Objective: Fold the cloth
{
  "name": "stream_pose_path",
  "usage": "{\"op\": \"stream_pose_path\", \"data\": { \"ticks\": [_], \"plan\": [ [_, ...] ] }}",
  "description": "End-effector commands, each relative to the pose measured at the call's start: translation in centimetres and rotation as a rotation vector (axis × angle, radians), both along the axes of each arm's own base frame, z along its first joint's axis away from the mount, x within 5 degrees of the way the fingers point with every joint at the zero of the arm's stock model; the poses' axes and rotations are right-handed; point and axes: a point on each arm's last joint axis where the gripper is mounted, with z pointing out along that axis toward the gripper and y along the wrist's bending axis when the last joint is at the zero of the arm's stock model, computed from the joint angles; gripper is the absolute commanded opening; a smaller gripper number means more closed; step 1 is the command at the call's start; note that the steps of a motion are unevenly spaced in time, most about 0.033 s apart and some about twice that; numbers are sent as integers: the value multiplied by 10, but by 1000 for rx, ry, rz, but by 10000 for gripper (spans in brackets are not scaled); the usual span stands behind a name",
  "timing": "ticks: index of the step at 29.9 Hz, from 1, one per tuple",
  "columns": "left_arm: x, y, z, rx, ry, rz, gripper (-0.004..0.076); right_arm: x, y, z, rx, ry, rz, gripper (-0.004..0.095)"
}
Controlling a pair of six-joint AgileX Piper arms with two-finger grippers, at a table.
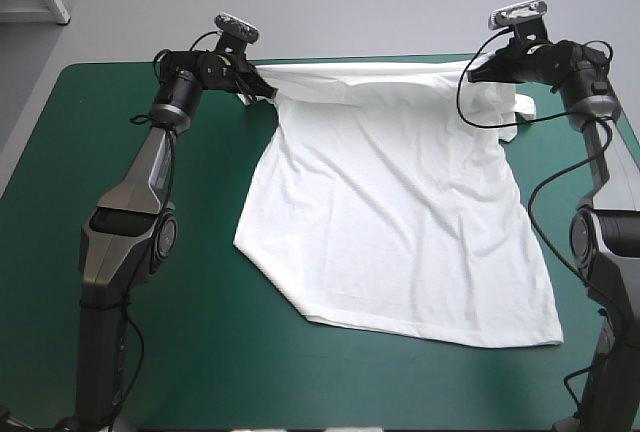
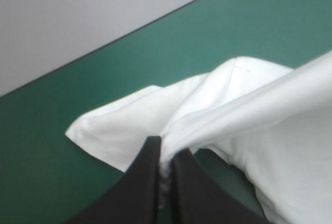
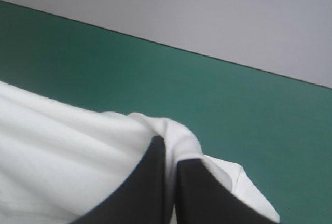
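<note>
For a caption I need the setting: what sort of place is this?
Probably a robotics test bench: a table with a teal-green cover, and the left gripper and right gripper each shut on the far edge of a white T-shirt.

The left gripper [image 2: 165, 154], its two black fingers drawn together to a narrow slit, pinches a gathered fold of the white T-shirt [image 2: 249, 115]. From the pinch a taut band of cloth runs off to one side above the teal-green cover [image 2: 233, 22]. A sleeve [image 2: 119, 123] lies flat on the cover just ahead of the fingertips, short of the tabletop's edge.
</note>
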Motion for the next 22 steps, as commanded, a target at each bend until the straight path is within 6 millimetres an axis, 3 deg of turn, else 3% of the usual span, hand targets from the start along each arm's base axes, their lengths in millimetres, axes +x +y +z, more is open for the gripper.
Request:
{"op": "stream_pose_path", "data": {
  "ticks": [1,4,7,11,13,15,19,22],
  "plan": [
    [-3,5,34,-26,-115,2,19,-2,-16,35,-38,-154,-55,-17],
    [0,1,19,-23,-71,-13,23,3,-17,24,-23,-136,-67,-3],
    [-1,-2,17,-16,-60,-19,92,4,-17,23,-23,-134,-67,140],
    [-8,0,33,1,-62,-24,333,2,-17,34,-11,-163,-77,589],
    [-16,3,50,21,-72,-25,429,-2,-17,50,5,-197,-86,724],
    [-28,6,76,33,-89,-23,449,-10,-16,71,20,-236,-91,748],
    [-59,12,125,36,-119,-30,412,-35,-12,117,24,-310,-78,671],
    [-84,15,149,39,-76,-49,394,-64,-8,150,51,-318,-60,623]
  ]
}}
